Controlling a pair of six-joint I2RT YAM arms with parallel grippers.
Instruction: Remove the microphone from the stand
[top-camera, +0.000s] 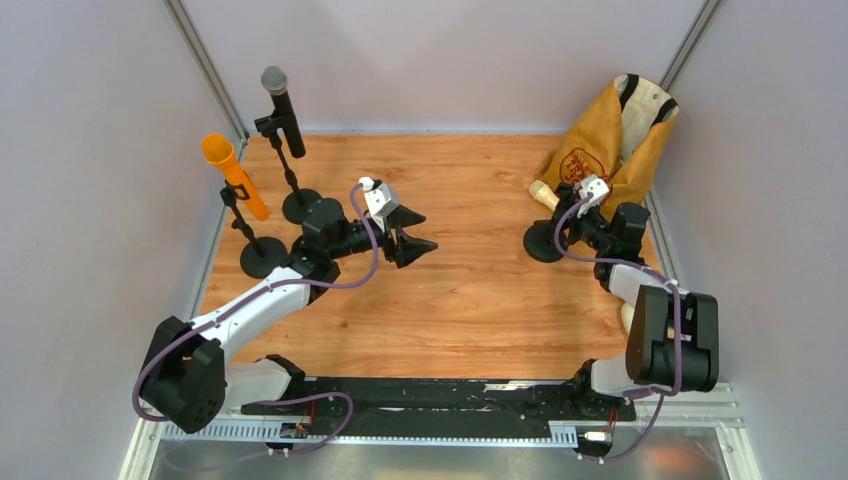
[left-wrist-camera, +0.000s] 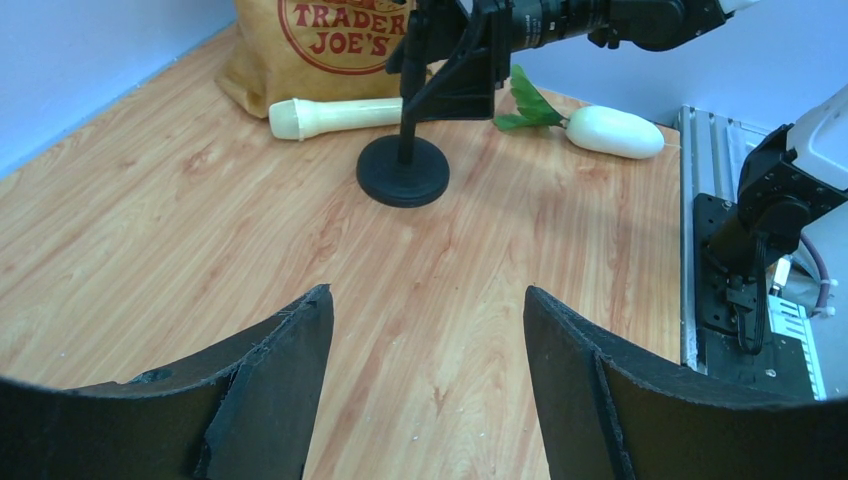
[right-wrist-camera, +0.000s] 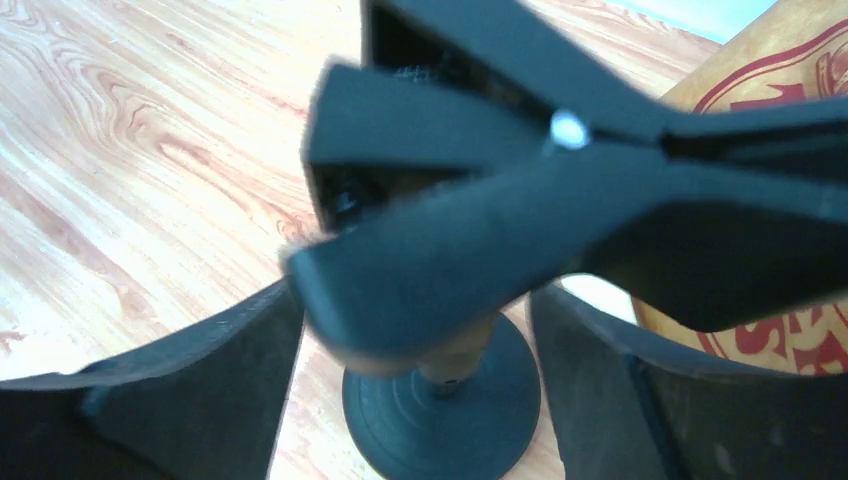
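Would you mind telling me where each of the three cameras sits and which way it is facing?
Top external: above and behind the robot, looking down on the table; left arm and right arm show.
Left wrist: low, facing across toward the black stand and bag; its fingers frame the bottom.
Right wrist: close above that stand's clip, facing down; its fingers show below.
Shared: both wrist views show the stand's base.
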